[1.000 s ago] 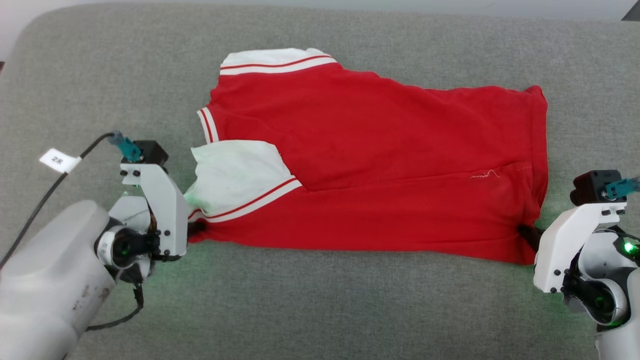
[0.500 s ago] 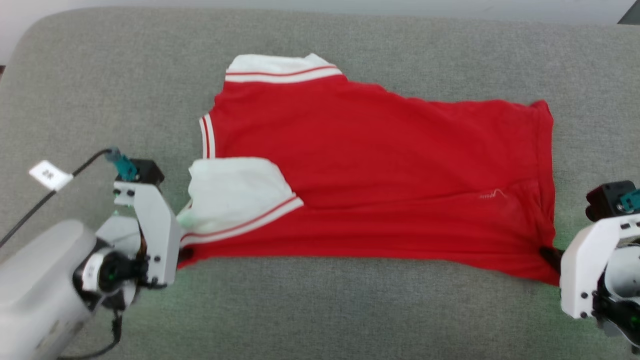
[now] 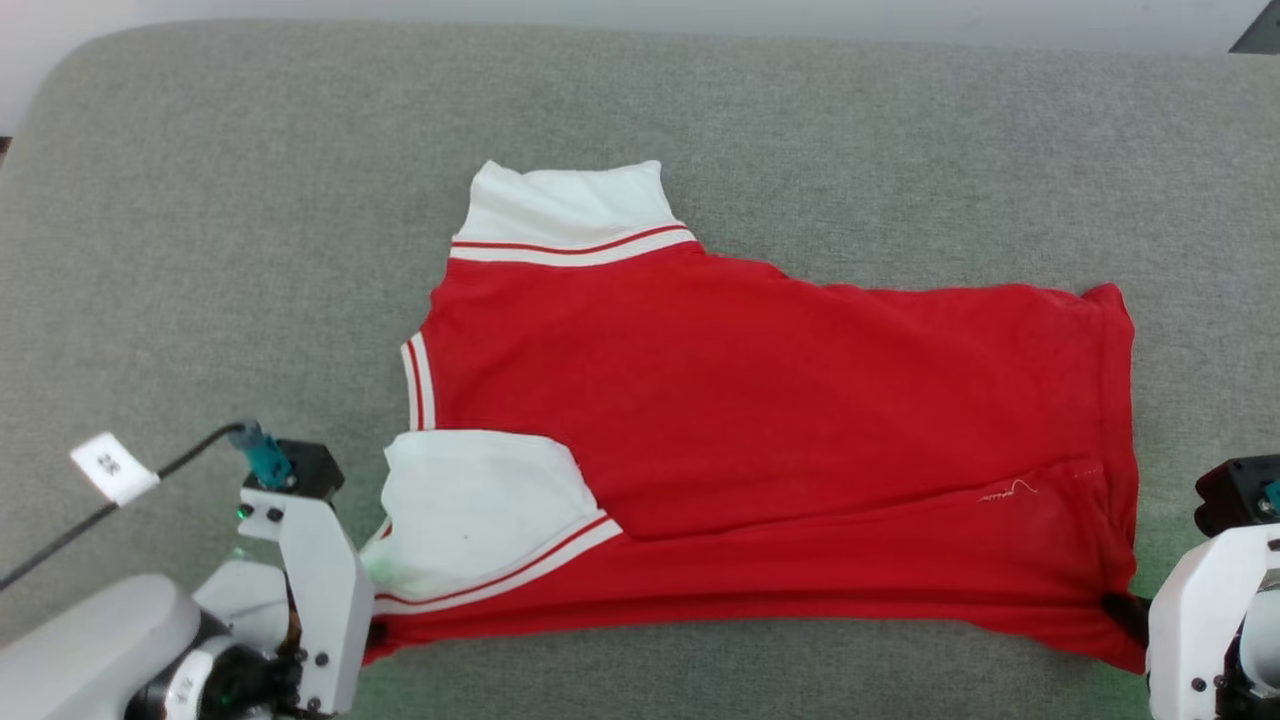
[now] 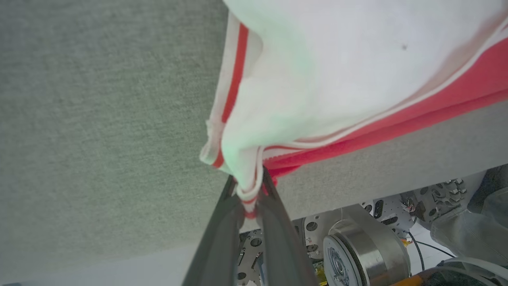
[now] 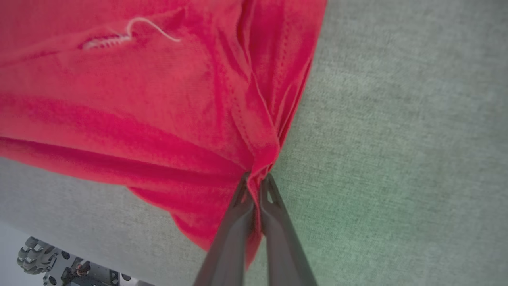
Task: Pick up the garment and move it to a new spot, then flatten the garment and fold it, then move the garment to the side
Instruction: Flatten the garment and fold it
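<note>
The red jersey [image 3: 760,420] is lying spread across the grey fabric-covered bench [image 3: 200,250], its plain red side facing up. Its hem is pointing toward the robot's right and its striped neckline trim [image 3: 417,385] toward the left. One white sleeve [image 3: 570,210] is sticking out on the far side. The other white sleeve [image 3: 480,510] is lying folded over the red body near the left corner.

The left gripper [image 3: 375,635] is pinching the jersey's near left corner. In the left wrist view its two dark fingers [image 4: 278,222] are squeezing together on a bunch of white and red-striped fabric [image 4: 337,79], with the gripper [image 4: 248,186] closed tight around it. The right gripper [image 3: 1125,610] is holding the near right corner at the hem. In the right wrist view the gripper [image 5: 256,180] is clamping a gathered fold of red cloth [image 5: 139,99] between nearly touching fingers.

The jersey's near edge is running stretched between the two grippers, close to the bench's near edge. A loose white thread [image 3: 1010,490] is curling on the red cloth near the hem. A black cable [image 3: 60,535] with a white tag [image 3: 113,467] is trailing from the left arm.
</note>
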Motion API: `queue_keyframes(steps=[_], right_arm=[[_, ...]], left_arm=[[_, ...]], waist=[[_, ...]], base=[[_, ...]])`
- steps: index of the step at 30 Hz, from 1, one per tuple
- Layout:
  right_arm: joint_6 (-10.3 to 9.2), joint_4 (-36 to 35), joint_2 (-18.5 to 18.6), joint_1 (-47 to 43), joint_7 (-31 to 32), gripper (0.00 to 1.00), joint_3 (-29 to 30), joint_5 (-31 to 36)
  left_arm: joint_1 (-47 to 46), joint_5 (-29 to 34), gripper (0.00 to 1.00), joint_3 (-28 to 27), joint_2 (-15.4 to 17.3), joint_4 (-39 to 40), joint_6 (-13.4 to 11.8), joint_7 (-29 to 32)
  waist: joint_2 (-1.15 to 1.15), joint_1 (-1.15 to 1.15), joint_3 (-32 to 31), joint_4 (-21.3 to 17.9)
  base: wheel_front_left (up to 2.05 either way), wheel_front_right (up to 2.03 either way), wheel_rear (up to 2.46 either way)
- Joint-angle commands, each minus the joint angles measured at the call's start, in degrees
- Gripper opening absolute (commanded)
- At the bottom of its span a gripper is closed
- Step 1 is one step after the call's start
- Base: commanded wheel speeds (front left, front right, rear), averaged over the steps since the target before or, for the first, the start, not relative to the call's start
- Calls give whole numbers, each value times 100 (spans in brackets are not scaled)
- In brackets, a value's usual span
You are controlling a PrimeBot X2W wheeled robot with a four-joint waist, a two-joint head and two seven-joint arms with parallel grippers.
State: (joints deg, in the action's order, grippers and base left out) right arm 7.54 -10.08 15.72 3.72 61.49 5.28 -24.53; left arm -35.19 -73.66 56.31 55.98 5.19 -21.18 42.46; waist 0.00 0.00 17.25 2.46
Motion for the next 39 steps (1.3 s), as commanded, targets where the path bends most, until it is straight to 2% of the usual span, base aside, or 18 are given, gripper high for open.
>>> queue_keyframes(steps=[1,4,5,6,7,8,9,10,11,19,25,28,31,39], right_arm=[[-11,62,-14,-101,-33,0,14,53],[-11,268,-88,-147,-118,0,-82,87],[-11,342,-115,-134,-160,0,-117,96],[-11,410,-136,-107,-207,0,-154,106],[-11,473,-146,-87,-249,0,-190,110],[-11,514,-129,-59,-341,0,-227,118],[-11,538,-132,0,-431,30,-247,99],[-11,567,-121,59,-503,90,-273,81],[-11,601,-88,100,-541,100,-299,74],[-11,245,44,243,-753,100,-239,-79],[-11,-270,-87,374,-1156,100,-109,-77],[-11,-511,-204,560,-1710,100,-63,52],[-11,-621,-357,770,-2525,100,-100,253],[-11,-186,-603,1285,-4728,100,-631,799]], left_arm=[[88,27,0,24,15,-35,-36,-25],[198,25,0,118,-99,-199,44,-58],[202,46,4,136,-143,-267,79,-83],[196,57,16,136,-192,-362,114,-120],[179,97,21,142,-234,-448,148,-168],[148,119,33,145,-271,-518,202,-214],[106,131,64,123,-302,-567,235,-260],[58,141,98,98,-319,-604,256,-290],[4,168,100,79,-312,-622,283,-294],[-436,331,100,-76,48,-229,237,-52],[-926,455,100,-289,315,67,187,186],[-1243,553,100,-419,267,14,319,141],[-1598,767,100,-528,101,-234,549,-73],[-2596,1262,100,-591,-368,-1425,1273,-320]], waist=[[0,0,4,-11],[0,0,3,-38],[0,0,3,-45],[0,0,2,-55],[0,0,-1,-67],[0,0,-3,-75],[0,0,-7,-84],[0,0,-12,-93],[0,0,-20,-102],[0,0,-33,-222],[0,0,67,-419],[0,0,163,-563],[0,0,276,-724],[0,0,590,-1203]], base=[[0,0,0],[0,0,0],[0,0,0],[0,0,0],[0,0,0],[0,0,0],[0,0,0],[0,0,0],[0,0,0],[0,0,0],[0,0,0],[0,0,0],[0,0,0],[0,0,0]])
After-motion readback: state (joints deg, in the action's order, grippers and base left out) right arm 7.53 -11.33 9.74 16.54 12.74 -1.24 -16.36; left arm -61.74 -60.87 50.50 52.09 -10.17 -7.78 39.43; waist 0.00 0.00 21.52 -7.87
